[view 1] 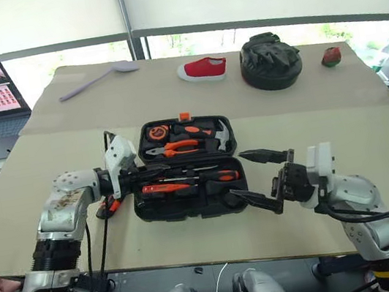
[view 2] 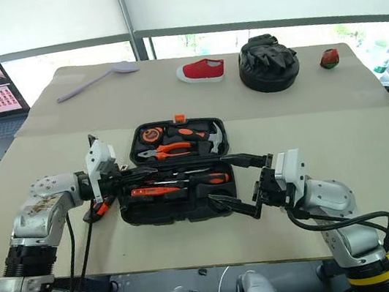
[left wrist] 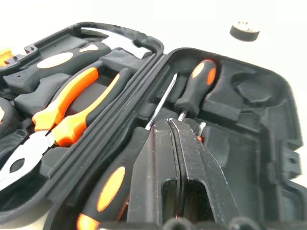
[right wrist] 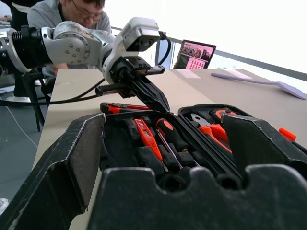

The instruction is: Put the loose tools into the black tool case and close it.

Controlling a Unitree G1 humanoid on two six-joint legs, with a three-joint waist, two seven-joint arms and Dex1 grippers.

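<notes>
**Case open between our grippers**

We see the black tool case (view 1: 182, 164) lying open near the table's (view 1: 369, 126) front edge, screwdrivers (view 1: 189, 182) in its near half. Our left gripper (view 1: 160, 171), fingers pressed together and holding nothing, hovers above them. Our right gripper (view 1: 257, 177) gapes wide, empty, beside the case's right end.

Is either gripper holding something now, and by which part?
Nothing is held: the left gripper is shut with nothing between its fingers over the case, and the right gripper is open.

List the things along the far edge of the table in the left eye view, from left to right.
Long lilac plastic spoon → red canvas shoe with white sole → round black leathery bag → small red-and-green strawberry-like object.
</notes>
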